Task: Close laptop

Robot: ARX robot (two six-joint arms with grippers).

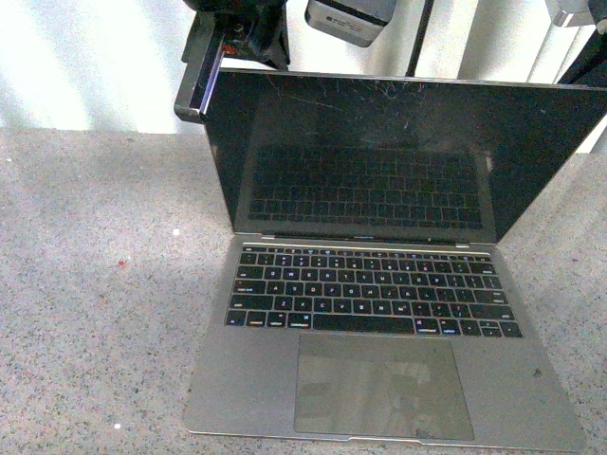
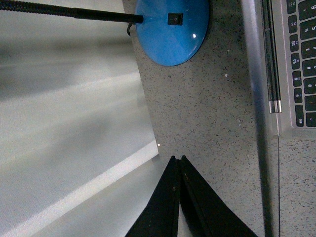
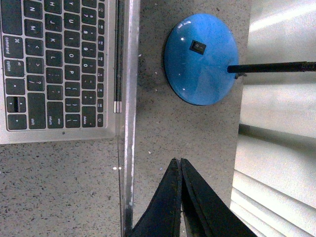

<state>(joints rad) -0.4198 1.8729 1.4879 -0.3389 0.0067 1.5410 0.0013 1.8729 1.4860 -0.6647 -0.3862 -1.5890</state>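
- The slim silver-grey metal laptop with black keys sits open on the speckled grey counter, screen leaning back.
- Just behind the laptop's lid, the left gripper and right gripper both have fingers pressed together, holding nothing.
- Risk: 2 uneven pushes could twist the lid or skid the laptop forward.
- Farther behind the laptop, a backswinging arm could knock the round blue lamp base.

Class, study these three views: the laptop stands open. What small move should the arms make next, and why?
The laptop stands open; the left gripper and right gripper, both shut, sit behind the screen, apart from it. So likely nudge both against its back to tip it down.
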